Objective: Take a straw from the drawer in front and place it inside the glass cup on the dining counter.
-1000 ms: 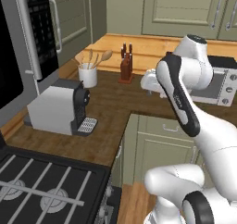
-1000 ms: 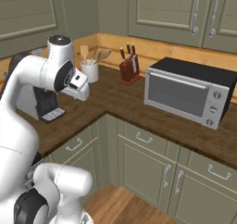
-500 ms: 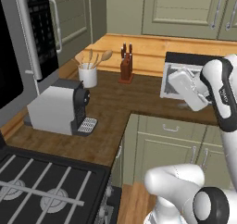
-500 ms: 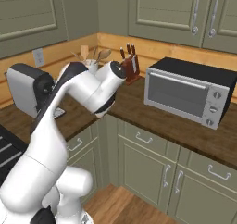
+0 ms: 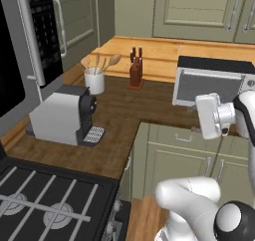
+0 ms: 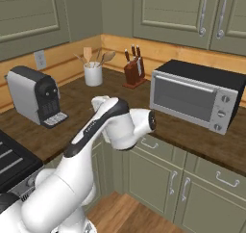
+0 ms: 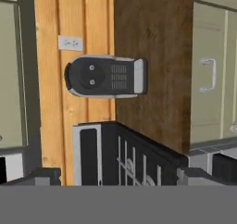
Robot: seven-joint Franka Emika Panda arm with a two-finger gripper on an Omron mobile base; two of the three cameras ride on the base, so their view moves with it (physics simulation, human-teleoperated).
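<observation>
Left base view: white crock (image 5: pixel 94 80) of wooden utensils (image 5: pixel 105 62) upright.

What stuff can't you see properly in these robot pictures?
- Claw: its two dark tips are cut by the hand view's bottom edge; in the right base view the robot's white arm covers most of it.
- Toaster oven: its lower right corner sits behind the white arm in the left base view.
- Stove: cut off by the left base view's bottom and left edges.
- Drawers: all closed, contents hidden.

The stove (image 7: pixel 125 158) is cut off at the hand view's bottom, and the arm (image 6: pixel 108 126) hides the cabinet fronts behind it.
</observation>
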